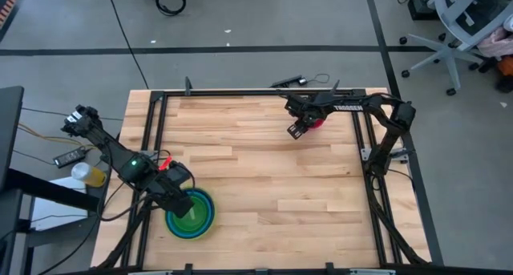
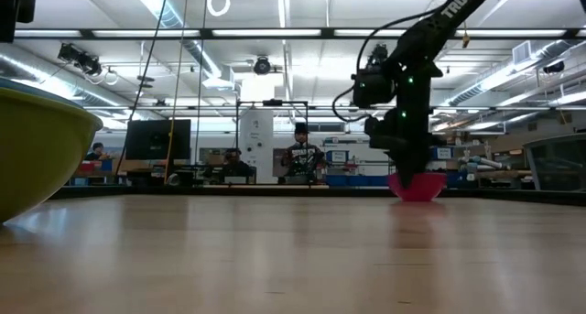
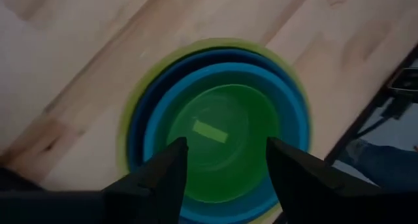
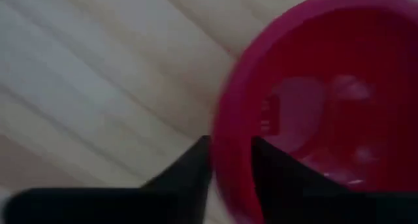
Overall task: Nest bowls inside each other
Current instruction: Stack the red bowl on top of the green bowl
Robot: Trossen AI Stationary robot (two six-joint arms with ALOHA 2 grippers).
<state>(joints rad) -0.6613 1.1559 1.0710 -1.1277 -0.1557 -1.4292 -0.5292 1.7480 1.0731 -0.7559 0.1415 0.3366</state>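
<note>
Several bowls are nested in a stack [image 1: 191,215] near the table's front left: a green bowl [image 3: 222,129] innermost, inside two blue ones, inside a yellow-green one [image 2: 37,149]. My left gripper [image 3: 225,162] hangs open above the stack, touching nothing. A magenta bowl [image 1: 318,121] stands on its base at the far right of the table [image 2: 417,188]. My right gripper [image 4: 232,159] is down at this bowl's rim, closing on it. My right gripper has the magenta bowl's rim [image 4: 230,129] between its two fingers, one finger inside the bowl and one outside. The fingers come from above, pointing down. In the low view the bowl's base is on the table.
Black frame rails [image 1: 152,139] run along the table's left, far and right edges. A yellow bottle [image 1: 92,175] and a remote sit off the table to the left. Bare wood lies between the stack and the magenta bowl. People sit in the room beyond.
</note>
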